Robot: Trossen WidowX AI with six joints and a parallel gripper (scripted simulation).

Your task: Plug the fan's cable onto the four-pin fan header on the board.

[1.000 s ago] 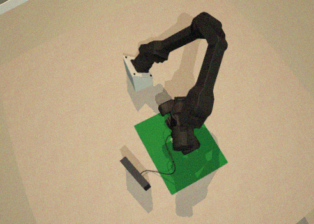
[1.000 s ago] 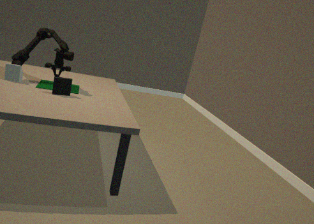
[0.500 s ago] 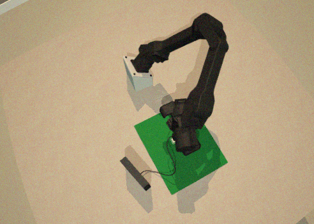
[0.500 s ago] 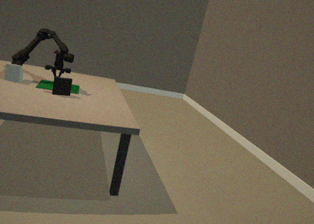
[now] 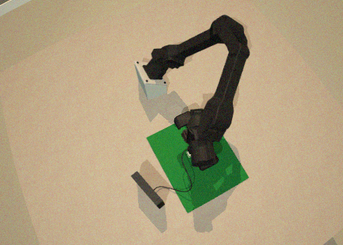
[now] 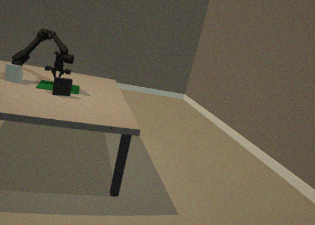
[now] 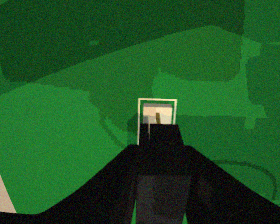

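Note:
The green board (image 5: 167,144) (image 6: 75,90) (image 7: 50,125) lies flat on the table. The pale header (image 7: 157,111), inside a white outline, shows just beyond the fingertips in the wrist view, its near part hidden. My gripper (image 6: 57,76) (image 7: 159,154) points down over the board, shut on the dark plug (image 7: 165,132). The plug overlaps the near part of the header in the wrist view; I cannot tell whether it sits on the pins or above them. The black fan (image 5: 148,190) (image 6: 62,86) stands beside the board, its thin cable (image 5: 191,179) curving over the board to the gripper.
The arm's pale base block (image 5: 157,90) (image 6: 13,73) stands beyond the board's far left corner in the top view. The arm (image 5: 228,75) arches over from there. The table's front edge (image 6: 70,124) shows in the exterior view.

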